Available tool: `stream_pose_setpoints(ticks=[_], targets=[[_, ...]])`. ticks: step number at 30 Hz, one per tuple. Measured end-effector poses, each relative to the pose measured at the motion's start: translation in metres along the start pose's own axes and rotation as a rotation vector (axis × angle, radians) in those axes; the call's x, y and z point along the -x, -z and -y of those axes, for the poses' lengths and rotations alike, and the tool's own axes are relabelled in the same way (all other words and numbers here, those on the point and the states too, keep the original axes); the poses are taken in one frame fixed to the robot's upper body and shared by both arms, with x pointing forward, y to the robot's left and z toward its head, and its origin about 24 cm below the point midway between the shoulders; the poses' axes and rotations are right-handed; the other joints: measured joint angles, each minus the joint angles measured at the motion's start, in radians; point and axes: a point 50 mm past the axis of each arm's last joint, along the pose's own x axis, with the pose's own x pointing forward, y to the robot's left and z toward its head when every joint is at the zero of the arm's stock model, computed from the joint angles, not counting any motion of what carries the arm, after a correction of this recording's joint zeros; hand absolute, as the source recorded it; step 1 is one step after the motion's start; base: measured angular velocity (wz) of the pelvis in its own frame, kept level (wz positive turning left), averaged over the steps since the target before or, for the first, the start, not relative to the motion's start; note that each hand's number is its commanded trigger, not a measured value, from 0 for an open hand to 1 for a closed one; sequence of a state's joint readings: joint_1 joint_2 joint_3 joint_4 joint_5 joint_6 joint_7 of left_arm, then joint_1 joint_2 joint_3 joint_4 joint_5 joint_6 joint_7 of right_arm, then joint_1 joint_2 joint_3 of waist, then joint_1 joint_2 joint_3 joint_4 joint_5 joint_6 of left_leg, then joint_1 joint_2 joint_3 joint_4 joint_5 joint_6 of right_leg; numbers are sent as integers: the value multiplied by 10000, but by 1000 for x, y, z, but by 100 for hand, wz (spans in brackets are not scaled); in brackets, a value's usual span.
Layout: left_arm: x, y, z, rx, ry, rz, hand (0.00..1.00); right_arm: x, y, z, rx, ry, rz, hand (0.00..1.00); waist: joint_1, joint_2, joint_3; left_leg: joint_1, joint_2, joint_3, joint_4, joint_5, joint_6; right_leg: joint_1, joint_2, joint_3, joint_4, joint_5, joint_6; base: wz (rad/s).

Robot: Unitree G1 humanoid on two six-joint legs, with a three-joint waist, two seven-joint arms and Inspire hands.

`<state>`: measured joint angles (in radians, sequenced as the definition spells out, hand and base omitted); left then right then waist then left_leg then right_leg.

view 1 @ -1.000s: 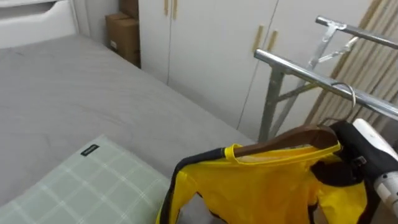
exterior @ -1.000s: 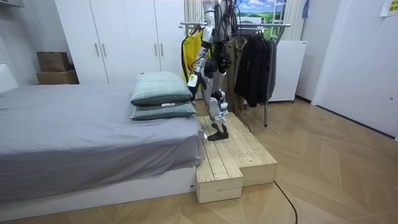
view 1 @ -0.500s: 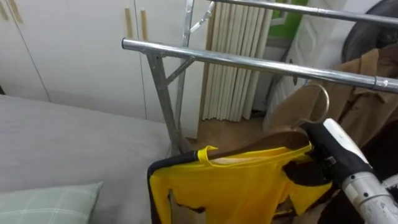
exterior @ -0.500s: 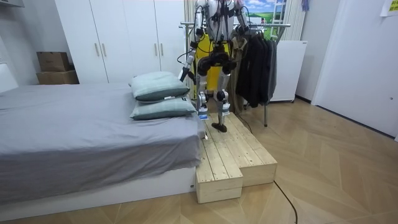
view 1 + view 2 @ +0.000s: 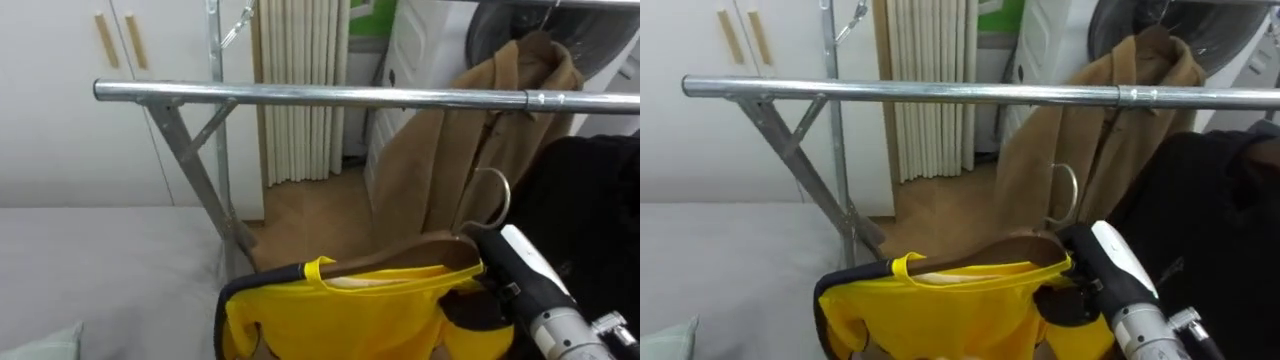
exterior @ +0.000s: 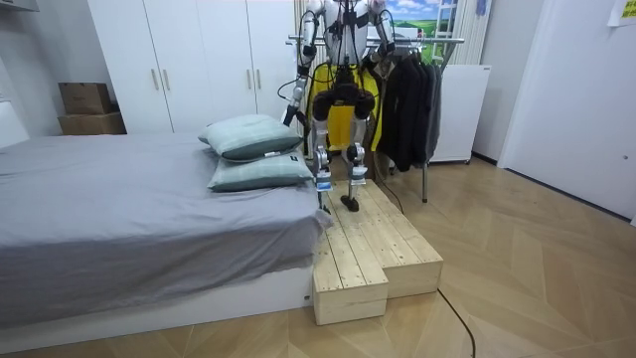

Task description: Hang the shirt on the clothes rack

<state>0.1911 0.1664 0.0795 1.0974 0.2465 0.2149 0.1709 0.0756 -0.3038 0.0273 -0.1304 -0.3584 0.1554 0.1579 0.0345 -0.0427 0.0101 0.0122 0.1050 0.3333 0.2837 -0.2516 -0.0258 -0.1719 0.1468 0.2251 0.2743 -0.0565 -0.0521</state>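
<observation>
- On the far left I count one white wardrobe (image 5: 50, 130) with two wooden handles (image 5: 101, 38) showing, and below it one grey bed (image 5: 100, 265).
- The room view gives me two pillows (image 6: 248, 136) stacked at the bed's end, and one wooden platform (image 6: 378, 249) beside it. The robot stands at the platform's far end, facing the rack.
- The left hand (image 6: 287, 115) hangs low at the robot's side in the room view. It is open.
- Two silver rails run across in front of me, one behind the other.
- One yellow shirt (image 5: 330, 315) sits on one wooden hanger (image 5: 400, 256), below the near rail. The hanger's metal hook is apart from the rails.
- The right hand (image 5: 475, 305) is clenched on the hanger's right end and carries it.
- One tan coat (image 5: 450, 150) hangs on the far rail behind the hook.
- One black garment (image 5: 590, 230) hangs furthest right.
</observation>
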Motion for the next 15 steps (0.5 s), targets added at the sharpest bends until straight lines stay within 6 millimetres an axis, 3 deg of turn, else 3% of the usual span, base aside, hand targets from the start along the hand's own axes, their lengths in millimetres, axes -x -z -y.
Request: stream_pose_setpoints(ticks=[5,9,15], targets=[[0,-11,-3,75,-137,862,0,-1,-2,-1,-10,-321,68,100,-26,-151,-92,353,-56,-33,-499,81,-120,181,136,201,10,-74,-101,-10],[1,-25,-11,178,-552,1719,0,-3,-4,1,34,-353,170,100,36,-227,-120,547,-88,-38,-721,97,-136,241,213,248,5,-114,-159,-10],[3,-41,-23,387,-1388,2681,0,-7,-10,4,145,-567,400,100,15,-400,-65,673,-125,-57,-990,103,-146,226,294,374,-10,-172,-194,-8]])
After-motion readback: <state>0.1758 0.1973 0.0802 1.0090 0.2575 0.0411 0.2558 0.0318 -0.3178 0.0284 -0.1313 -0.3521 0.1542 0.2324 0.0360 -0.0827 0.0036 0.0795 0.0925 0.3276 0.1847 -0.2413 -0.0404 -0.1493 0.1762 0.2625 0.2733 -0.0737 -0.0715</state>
